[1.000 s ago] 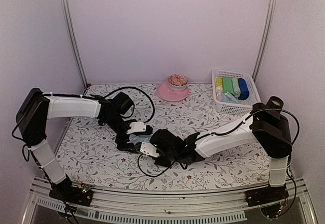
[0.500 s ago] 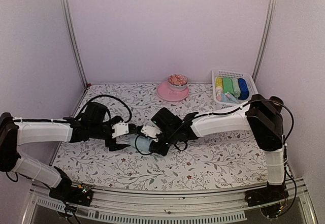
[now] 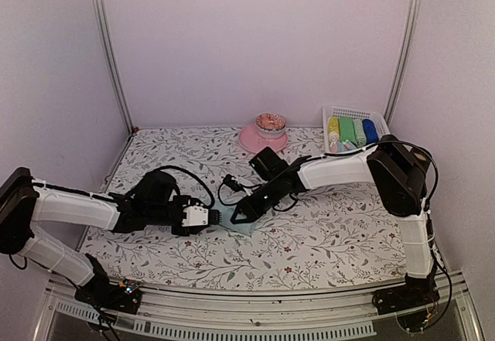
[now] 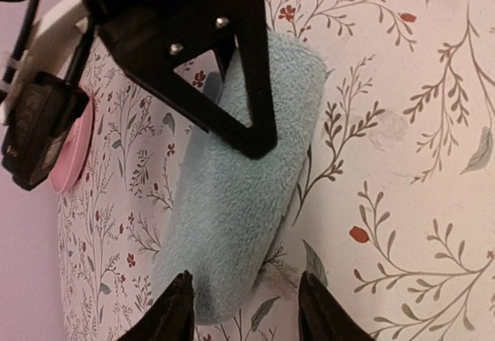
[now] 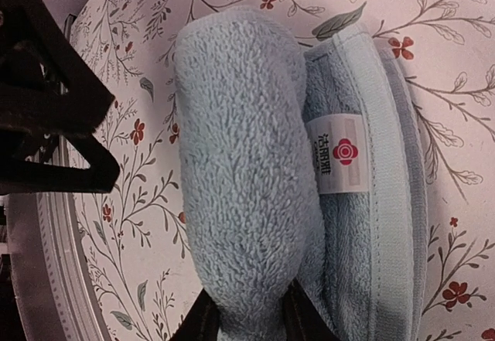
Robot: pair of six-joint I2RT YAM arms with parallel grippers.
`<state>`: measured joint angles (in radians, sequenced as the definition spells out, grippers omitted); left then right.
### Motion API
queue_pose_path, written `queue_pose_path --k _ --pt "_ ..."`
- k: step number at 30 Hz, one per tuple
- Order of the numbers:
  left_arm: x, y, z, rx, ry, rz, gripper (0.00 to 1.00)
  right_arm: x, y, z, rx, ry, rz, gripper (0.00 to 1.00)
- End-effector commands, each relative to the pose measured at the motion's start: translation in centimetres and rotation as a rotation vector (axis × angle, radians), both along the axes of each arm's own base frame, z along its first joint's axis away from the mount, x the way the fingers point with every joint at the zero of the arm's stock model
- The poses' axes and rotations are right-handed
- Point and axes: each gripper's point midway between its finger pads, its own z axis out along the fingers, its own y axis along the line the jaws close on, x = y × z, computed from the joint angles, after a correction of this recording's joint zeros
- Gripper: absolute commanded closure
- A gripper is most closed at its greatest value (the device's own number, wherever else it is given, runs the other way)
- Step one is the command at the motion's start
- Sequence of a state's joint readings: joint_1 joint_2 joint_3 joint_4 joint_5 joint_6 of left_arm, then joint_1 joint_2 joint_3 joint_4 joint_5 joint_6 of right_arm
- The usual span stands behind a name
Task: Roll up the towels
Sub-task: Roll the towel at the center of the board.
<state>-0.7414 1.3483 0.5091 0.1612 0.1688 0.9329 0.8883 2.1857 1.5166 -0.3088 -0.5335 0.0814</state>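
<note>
On the floral desk (image 3: 332,240), a white basket (image 3: 352,110) at the far right holds rolled towels (image 3: 349,130). Mid-desk lies a pale blue towel (image 5: 240,163), mostly rolled, its labelled hem flat beside the roll. My right fingers (image 5: 207,325) pinch one end of the roll; my left fingers (image 4: 176,314) stand half-parted astride the other.

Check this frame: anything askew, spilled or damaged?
Nothing spilled or damaged. Only the pale blue towel at mid-table looks unfinished: its hemmed edge, label showing, lies flat beside the roll.
</note>
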Motion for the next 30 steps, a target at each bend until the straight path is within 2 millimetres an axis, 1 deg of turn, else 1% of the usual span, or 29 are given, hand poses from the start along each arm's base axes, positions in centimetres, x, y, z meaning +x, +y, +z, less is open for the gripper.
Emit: queue_pose_path --k 1,4,9,13,15,19,22,24,26,30 --pt "1.4 -1.6 -0.4 0.020 -0.064 0.021 0.56 -1.1 -2.2 -4.0 -0.108 0.154 -0.044 0.76" --pt "2.1 -2.6 -0.4 0.015 -0.060 0.023 0.59 -0.8 -2.4 -4.0 -0.104 0.163 -0.050 0.76" --pt "2.9 -4.0 -0.1 0.015 -0.055 0.014 0.61 -0.8 -2.3 -4.3 -0.096 0.172 -0.037 0.76" --pt "2.8 -4.6 0.0 0.016 -0.059 -0.006 0.62 -0.9 -2.2 -4.3 -0.094 0.175 -0.025 0.75" --pt "2.5 -4.7 -0.5 0.035 -0.048 -0.020 0.61 -0.8 -2.1 -4.0 -0.088 0.172 -0.019 0.75" --pt "2.7 -4.6 -2.2 0.091 -0.006 -0.010 0.63 -0.7 -1.9 -3.4 -0.082 0.162 -0.009 0.72" --pt "3.1 -4.5 -3.5 0.125 0.014 0.017 0.73 -0.6 -1.8 -3.2 -0.080 0.159 -0.004 0.70" --pt "3.6 -4.2 -4.1 0.146 0.015 0.043 0.85 -0.7 -1.8 -3.0 -0.078 0.157 -0.001 0.67" --pt "3.8 -4.1 -4.6 0.161 0.021 0.053 0.95 -0.6 -1.8 -2.7 -0.075 0.154 -0.002 0.65" --pt "3.2 -3.9 -5.0 0.170 0.043 0.040 0.96 -0.1 -1.6 -2.0 -0.076 0.127 -0.008 0.54"
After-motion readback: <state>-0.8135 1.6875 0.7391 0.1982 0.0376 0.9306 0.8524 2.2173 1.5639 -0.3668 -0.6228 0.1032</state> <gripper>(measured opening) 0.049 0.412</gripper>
